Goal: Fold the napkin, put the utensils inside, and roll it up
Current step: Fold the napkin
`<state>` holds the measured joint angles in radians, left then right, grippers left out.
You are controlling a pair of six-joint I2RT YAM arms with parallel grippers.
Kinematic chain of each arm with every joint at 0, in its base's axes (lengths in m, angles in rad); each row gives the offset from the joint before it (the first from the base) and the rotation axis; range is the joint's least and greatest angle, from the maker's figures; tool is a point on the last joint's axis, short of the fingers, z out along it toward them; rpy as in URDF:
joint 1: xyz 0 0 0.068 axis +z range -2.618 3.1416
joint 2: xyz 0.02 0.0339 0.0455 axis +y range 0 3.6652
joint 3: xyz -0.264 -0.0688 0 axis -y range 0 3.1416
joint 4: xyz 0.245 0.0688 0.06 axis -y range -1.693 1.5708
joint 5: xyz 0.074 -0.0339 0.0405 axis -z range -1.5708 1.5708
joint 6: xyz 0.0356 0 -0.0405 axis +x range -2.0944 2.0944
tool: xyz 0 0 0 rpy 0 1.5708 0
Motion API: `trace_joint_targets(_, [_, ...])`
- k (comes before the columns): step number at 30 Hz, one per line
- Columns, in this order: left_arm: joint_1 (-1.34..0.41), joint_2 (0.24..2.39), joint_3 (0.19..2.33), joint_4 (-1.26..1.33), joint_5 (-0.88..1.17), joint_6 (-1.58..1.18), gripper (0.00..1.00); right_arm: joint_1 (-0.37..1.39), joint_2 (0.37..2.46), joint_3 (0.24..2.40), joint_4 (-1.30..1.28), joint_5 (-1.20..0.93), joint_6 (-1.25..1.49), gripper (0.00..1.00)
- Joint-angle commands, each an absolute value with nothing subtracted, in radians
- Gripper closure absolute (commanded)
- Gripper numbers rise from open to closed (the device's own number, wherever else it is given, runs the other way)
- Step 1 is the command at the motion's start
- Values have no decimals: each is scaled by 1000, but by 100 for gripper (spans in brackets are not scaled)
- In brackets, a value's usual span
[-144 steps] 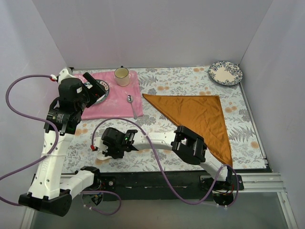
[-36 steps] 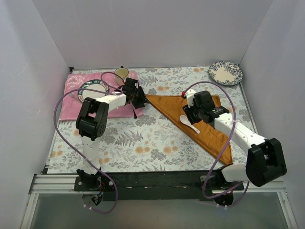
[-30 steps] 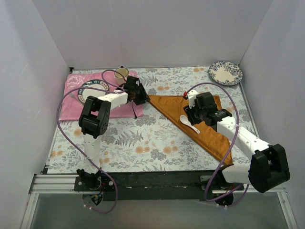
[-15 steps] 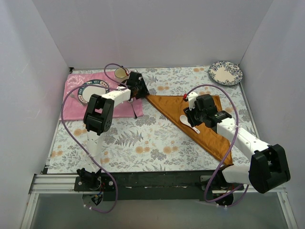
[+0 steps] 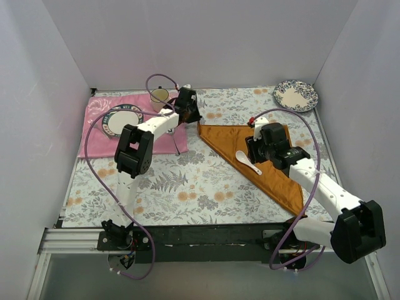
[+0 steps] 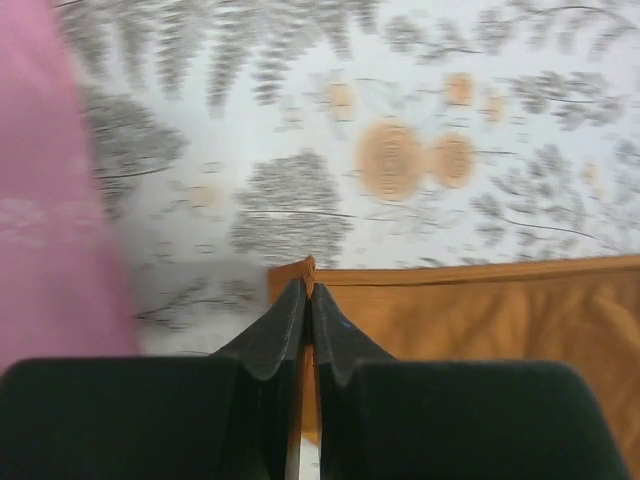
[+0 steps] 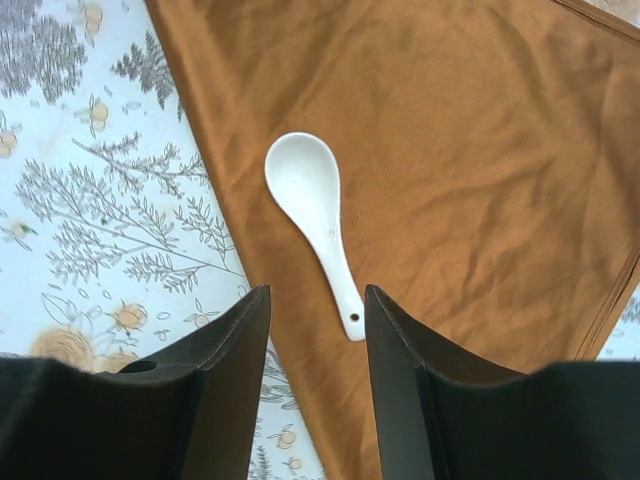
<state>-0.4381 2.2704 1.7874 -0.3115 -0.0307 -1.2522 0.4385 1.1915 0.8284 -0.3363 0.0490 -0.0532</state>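
Rust-orange napkin (image 5: 275, 147) lies as a triangle on the floral tablecloth (image 5: 187, 181), right of centre. Its long edge runs from the far-left corner down twd the near right. L gripper (image 6: 308, 290) has its jaws pinched tight on that far-left corner — the cloth tip pokes out just past the fingertips in the left wrist view, w/ the pink placemat (image 6: 50, 200) close by on the left. Can't tell whether the corner is lifted off the tablecloth; that view is blurred.

White ceramic spoon (image 7: 318, 215) sits on the napkin near the long edge, hollow side up, bowl end away from the R gripper (image 7: 316, 300) and handle end twd it. R gripper hovers over it w/ jaws about half open — nothing held. In the right wrist view the handle tip lies btwn the two fingers and touches neither, as far as shows.

On the placemat: a patterned plate (image 5: 122, 119), and a cup (image 5: 159, 95) at its far edge. Another patterned plate (image 5: 295, 95) stands in the far right corner, well apart from the napkin.
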Motion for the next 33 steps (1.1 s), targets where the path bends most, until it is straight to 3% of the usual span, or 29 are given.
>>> trace_joint_targets(1, [-554, 2157, 1865, -333, -26, -1242, 100, 431, 1105, 876, -382, 185, 184, 50])
trace_joint_targets(10, [-791, 2062, 1740, -304, 80, -1379, 100, 422, 892, 910, -517, 377, 295, 52])
trace_joint_targets(17, [-980, 2135, 1813, -319, 77, -1387, 99, 422, 753, 904, -546, 423, 284, 52])
trace_joint_targets(33, [-1068, 2327, 2025, -351, 169, -1430, 96, 423, 693, 893, -606, 460, 282, 52])
